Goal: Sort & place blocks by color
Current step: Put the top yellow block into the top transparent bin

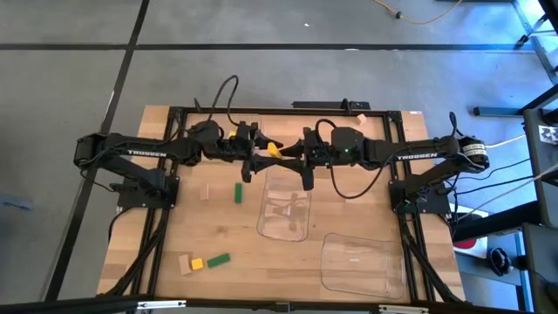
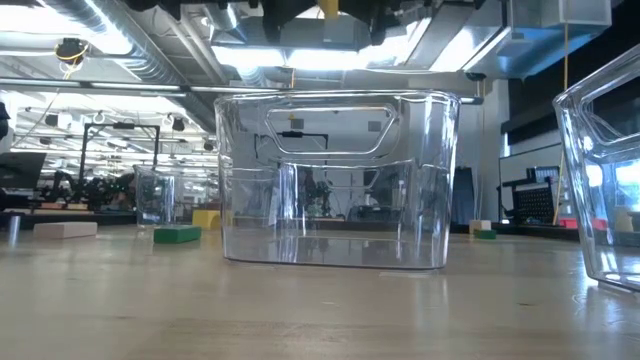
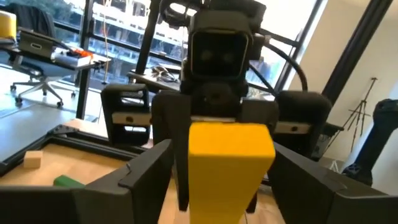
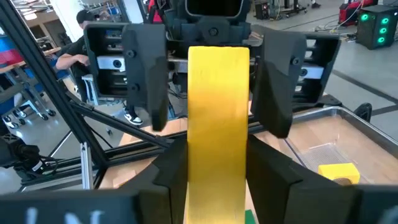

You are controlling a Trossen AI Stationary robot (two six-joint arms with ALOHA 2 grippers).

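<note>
The yellow block [image 1: 275, 150] is oblong and sits in the air above the far-centre area of the table [image 1: 349, 218], between the two grippers, which face each other. In the right wrist view this block [image 4: 218, 118] stands upright between the right arm's own fingers [image 4: 273, 168], which press on it from both sides: the right gripper [image 1: 288, 157] is clamped on the block. The left gripper [image 1: 260, 153] surrounds the same block with its jaws spread; in the left wrist view its fingers [image 3: 146, 168] stand clear of the block's sides.

Just near of the hand-off point lies a clear plastic tray [image 1: 285, 209], with a second clear tray [image 1: 362, 262] near the right front corner. A green block [image 1: 237, 193] lies on the table left of the first tray. At the left front sit a tan wood block [image 1: 184, 265], a small yellow block [image 1: 197, 262] and another green block [image 1: 218, 259], close together. A pale block [image 1: 207, 192] lies left of the first green block.
</note>
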